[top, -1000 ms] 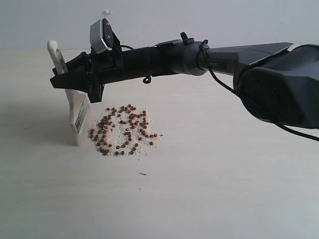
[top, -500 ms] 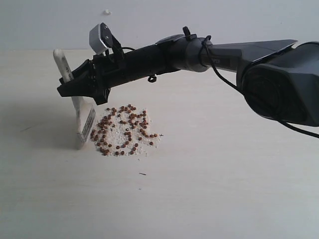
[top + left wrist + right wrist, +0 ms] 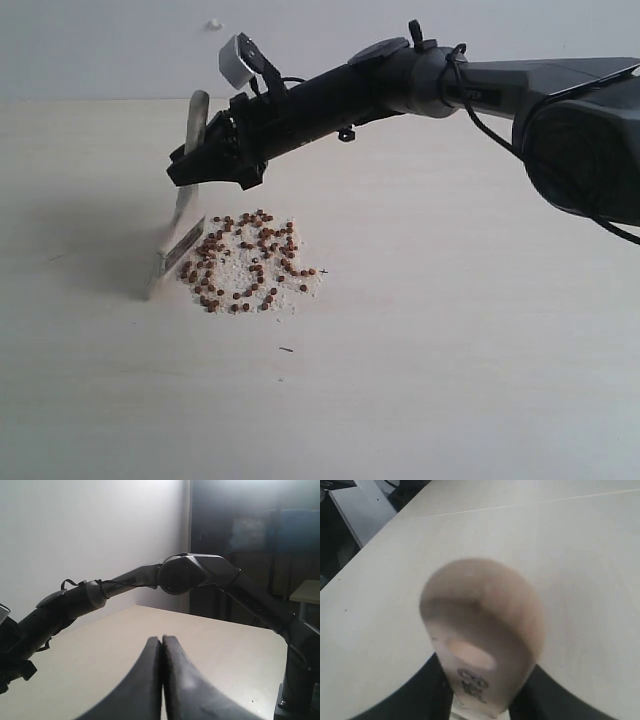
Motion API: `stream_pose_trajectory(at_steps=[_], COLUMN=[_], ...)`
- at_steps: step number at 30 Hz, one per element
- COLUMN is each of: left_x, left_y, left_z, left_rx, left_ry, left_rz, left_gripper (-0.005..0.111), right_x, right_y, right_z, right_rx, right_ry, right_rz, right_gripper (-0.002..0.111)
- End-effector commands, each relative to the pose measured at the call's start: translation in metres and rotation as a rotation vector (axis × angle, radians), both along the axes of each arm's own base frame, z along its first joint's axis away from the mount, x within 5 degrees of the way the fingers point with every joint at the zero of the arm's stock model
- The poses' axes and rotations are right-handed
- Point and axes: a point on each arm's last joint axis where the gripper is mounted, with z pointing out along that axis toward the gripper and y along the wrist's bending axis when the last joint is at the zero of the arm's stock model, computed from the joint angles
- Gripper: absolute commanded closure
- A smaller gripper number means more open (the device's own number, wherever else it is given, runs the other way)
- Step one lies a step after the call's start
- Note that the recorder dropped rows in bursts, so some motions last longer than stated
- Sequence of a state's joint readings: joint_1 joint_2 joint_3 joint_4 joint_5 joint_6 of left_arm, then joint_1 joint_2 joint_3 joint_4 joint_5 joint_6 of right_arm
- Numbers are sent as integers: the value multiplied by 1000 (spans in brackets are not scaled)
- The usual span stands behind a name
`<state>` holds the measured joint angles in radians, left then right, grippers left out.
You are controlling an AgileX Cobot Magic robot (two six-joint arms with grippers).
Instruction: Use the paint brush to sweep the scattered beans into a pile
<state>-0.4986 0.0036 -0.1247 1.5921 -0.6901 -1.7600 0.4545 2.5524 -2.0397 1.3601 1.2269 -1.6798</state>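
Exterior view shows our right gripper (image 3: 188, 171) clamped on the paint brush (image 3: 182, 242) handle, cream bristles tilted onto the table (image 3: 450, 360) at the left edge of the reddish beans (image 3: 250, 262) pile. Our left gripper (image 3: 161, 680) sits pinched closed.

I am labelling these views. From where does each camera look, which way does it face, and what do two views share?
Exterior: high over the table, facing the beans and paint brush; the right arm and right gripper show.
Left wrist: behind the shut left gripper, facing the right arm.
Right wrist: looks along the paint brush handle, between its gripper's fingers.
Shared: exterior and right wrist show the paint brush.
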Motion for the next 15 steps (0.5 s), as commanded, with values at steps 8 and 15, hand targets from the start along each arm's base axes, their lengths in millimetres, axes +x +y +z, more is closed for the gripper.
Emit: stream_pose_trajectory(at_steps=[8, 15], left_x=[0, 0], left_y=[0, 0], left_z=[-2, -2], left_rx=[3, 3], left_ry=[4, 4], left_rz=[2, 2], left_gripper=[107, 107], right_x=[-6, -5], right_y=[16, 20], right_z=[14, 35], right_rx=[82, 29], right_ry=[-49, -82], right_rz=[2, -74], right_gripper=[108, 108])
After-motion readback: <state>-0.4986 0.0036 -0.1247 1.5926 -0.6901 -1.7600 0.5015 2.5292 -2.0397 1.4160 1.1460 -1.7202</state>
